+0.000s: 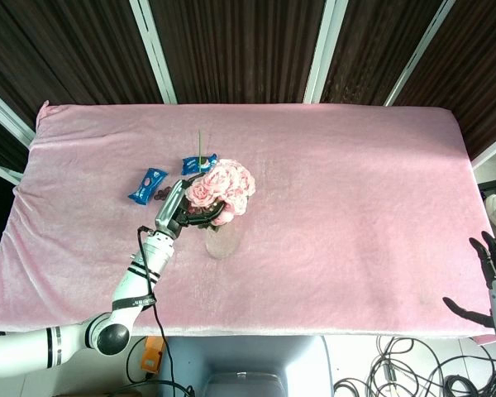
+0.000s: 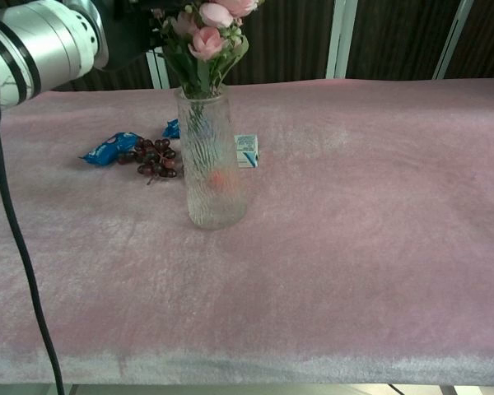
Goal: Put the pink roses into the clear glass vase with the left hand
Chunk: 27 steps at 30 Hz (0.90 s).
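The bunch of pink roses [image 1: 221, 188] stands with its green stems down inside the clear glass vase [image 2: 211, 169]; in the chest view the pink roses [image 2: 206, 37] and leaves sit just above the rim. From the left, my left hand [image 1: 184, 214] grips the bunch just under the blooms, over the vase [image 1: 221, 241]. In the chest view its silver wrist [image 2: 45, 37] and part of its black hand show at the top left. My right hand [image 1: 494, 281] hangs open at the table's front right corner, holding nothing.
Behind the vase lie two blue snack packets [image 2: 108, 147] [image 1: 198, 165], a bunch of dark grapes [image 2: 152, 159] and a small white carton [image 2: 246, 151]. A black cable [image 2: 16, 255] hangs at the left. The pink cloth [image 2: 362, 222] covers the table.
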Each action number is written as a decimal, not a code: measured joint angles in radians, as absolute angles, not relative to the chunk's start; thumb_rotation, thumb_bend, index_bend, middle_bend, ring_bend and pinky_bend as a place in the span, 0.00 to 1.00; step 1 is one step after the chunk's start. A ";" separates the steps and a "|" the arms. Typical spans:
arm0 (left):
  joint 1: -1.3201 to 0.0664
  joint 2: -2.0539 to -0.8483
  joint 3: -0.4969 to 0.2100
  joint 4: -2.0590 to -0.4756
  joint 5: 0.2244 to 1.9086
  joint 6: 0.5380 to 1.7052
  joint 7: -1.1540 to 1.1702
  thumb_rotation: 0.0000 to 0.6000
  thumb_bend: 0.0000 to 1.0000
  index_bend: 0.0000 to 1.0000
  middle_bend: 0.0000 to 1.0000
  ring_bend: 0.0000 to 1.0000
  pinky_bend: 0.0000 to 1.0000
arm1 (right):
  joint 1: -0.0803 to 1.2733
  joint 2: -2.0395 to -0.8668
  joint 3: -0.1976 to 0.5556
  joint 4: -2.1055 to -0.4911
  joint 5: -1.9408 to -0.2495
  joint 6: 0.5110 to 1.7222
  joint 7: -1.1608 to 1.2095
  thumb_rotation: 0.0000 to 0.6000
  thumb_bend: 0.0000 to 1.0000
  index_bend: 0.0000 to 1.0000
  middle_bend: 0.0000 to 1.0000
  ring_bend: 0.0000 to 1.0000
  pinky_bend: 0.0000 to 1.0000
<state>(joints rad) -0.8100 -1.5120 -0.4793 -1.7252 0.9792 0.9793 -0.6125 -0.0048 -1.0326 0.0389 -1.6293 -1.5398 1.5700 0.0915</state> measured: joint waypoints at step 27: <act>-0.693 -1.346 -0.331 -1.811 1.251 0.998 -0.481 1.00 0.23 0.00 0.00 0.00 0.00 | -0.012 -1.034 0.027 -1.630 -1.574 1.578 0.084 1.00 0.13 0.00 0.00 0.00 0.00</act>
